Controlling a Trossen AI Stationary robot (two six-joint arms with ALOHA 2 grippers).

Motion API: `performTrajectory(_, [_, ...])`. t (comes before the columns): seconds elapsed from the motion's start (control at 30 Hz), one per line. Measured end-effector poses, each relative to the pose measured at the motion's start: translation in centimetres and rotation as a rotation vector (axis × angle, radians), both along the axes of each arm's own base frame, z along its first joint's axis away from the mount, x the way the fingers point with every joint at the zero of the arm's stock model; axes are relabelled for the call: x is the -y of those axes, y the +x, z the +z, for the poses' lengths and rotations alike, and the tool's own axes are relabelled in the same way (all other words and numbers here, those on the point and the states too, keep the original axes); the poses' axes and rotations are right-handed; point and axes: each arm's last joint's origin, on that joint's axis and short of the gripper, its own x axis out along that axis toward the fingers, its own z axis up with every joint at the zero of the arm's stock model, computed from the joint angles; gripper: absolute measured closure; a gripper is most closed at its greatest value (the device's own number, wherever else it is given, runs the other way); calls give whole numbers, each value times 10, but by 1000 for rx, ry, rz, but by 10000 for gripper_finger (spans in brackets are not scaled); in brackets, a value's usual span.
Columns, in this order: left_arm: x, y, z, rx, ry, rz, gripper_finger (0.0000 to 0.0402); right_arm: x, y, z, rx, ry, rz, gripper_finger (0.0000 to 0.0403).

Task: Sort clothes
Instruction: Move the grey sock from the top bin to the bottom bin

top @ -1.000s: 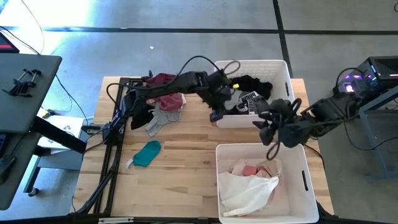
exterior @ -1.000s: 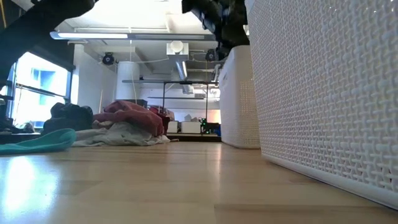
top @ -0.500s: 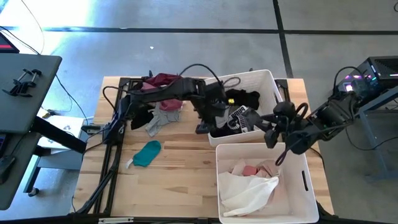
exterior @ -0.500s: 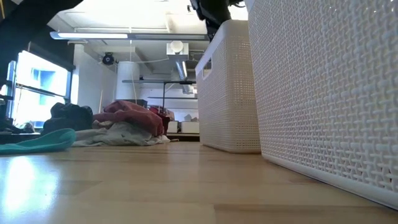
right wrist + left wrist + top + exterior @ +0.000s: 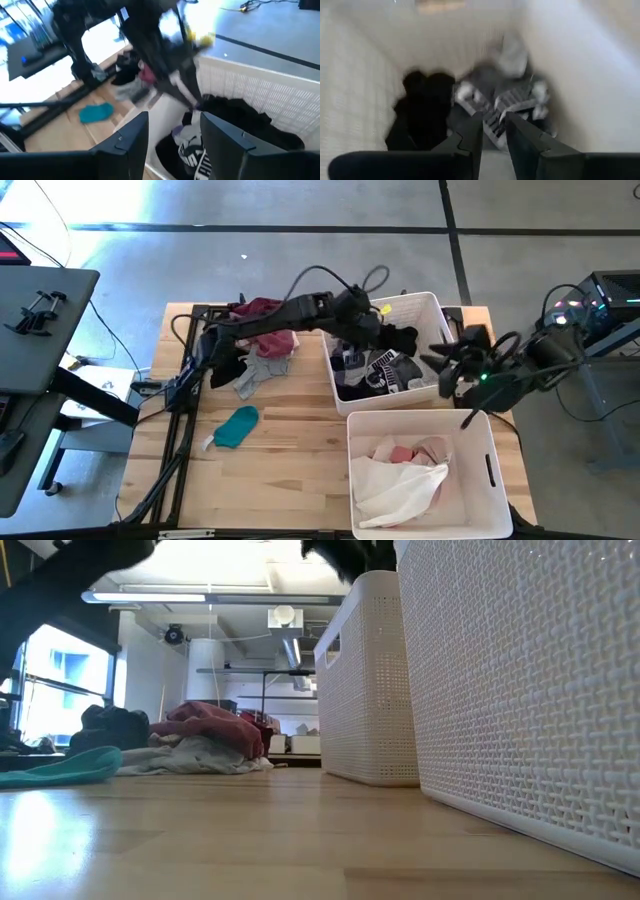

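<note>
The clothes lie in three places. A loose pile of maroon, grey and black garments rests on the table at the far left, with a teal garment lying flat nearer. Black and striped black-and-white clothes lie in the far white bin. White and pink ones lie in the near bin. My left gripper hangs over the far bin's left part, slanting down into it, narrowly open with nothing between its fingers. My right gripper hovers open by that bin's right rim.
The two white bins stand one behind the other on the table's right half, the far one turned slightly askew. A black metal frame and cables run along the table's left edge. Bare wood lies left of the near bin.
The far bin has slid toward the table's left and near edges and turned a little. My left gripper went with the bin's left wall, then rose and swung over the bin's inside. My right gripper has drifted toward the far edge, from the near bin's rim to the far bin's right side.
</note>
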Motion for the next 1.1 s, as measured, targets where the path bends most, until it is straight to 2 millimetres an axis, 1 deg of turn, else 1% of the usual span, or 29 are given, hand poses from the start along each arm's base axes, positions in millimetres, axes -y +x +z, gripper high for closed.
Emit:
performTrajectory(0.07, [-5, 7, -20, -55, 28, -32, 313, 4, -6, 6, 33, 8, -8, 238])
performTrajectory(0.13, [-8, 12, -36, -96, 68, -76, 290, 7, -9, 11, 61, 6, -19, 238])
performTrajectory(0.27, [-10, 16, -58, -188, 128, -81, 235, 10, -13, 19, 88, -9, -23, 238])
performTrajectory(0.37, [-13, 18, -77, -273, 176, -92, 207, 10, -12, 20, 92, -14, -15, 238])
performTrajectory(0.53, [-22, 26, -118, -353, 145, -108, 200, 10, -12, 21, 101, -31, -21, 238])
performTrajectory(0.6, [-24, 28, -133, -399, 176, -96, 202, 10, -12, 21, 103, -31, -23, 238])
performTrajectory(0.67, [-25, 30, -143, -433, 219, -92, 208, 10, -12, 21, 103, -32, -23, 238])
performTrajectory(0.73, [-23, 31, -146, -442, 233, -108, 222, 10, -12, 21, 103, -32, -23, 238])
performTrajectory(0.8, [-20, 32, -146, -441, 245, -113, 249, 10, -12, 21, 103, -32, -23, 238])
performTrajectory(0.9, [-18, 32, -138, -416, 260, -107, 312, 10, -11, 21, 102, -34, -23, 238])
performTrajectory(0.97, [-18, 32, -126, -382, 274, -103, 364, 10, -11, 21, 101, -37, -22, 238])
performTrajectory(1.0, [-18, 31, -120, -371, 277, -101, 382, 10, -11, 21, 101, -37, -22, 238])
performTrajectory(1.03, [-18, 29, -111, -352, 280, -91, 390, 10, -11, 21, 101, -37, -22, 238])
performTrajectory(1.1, [-21, 24, -92, -317, 291, -73, 387, 10, -12, 21, 99, -37, -20, 238])
